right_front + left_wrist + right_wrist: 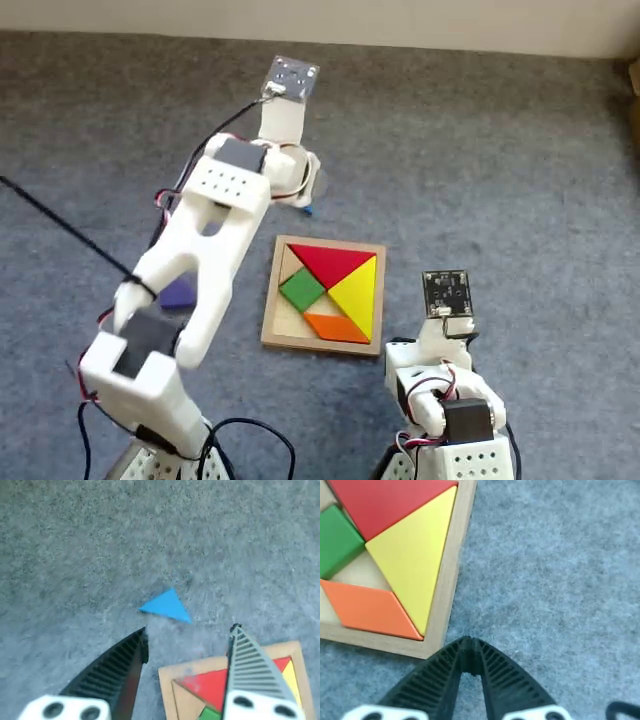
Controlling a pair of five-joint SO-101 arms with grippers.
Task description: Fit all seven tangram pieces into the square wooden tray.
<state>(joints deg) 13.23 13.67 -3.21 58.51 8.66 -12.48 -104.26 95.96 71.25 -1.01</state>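
The square wooden tray [270, 315] lies mid-table and holds a red triangle [330, 262], a yellow triangle [358, 295], a green square [301, 289] and an orange parallelogram [337, 326]. A small blue triangle [167, 606] lies on the carpet just past the tray's far edge [167, 675]. My left gripper [189, 629] hangs open just short of it, the triangle lying beyond the fingertips, touching nothing. A purple piece [178, 293] peeks out under the left arm. My right gripper [470, 652] is shut and empty beside the tray's near right corner [437, 640].
Grey carpet covers the whole table. The left arm [205, 260] stretches diagonally along the tray's left side. The right arm's base [450, 430] sits at the near right. Open carpet spreads to the right of the tray and across the far side.
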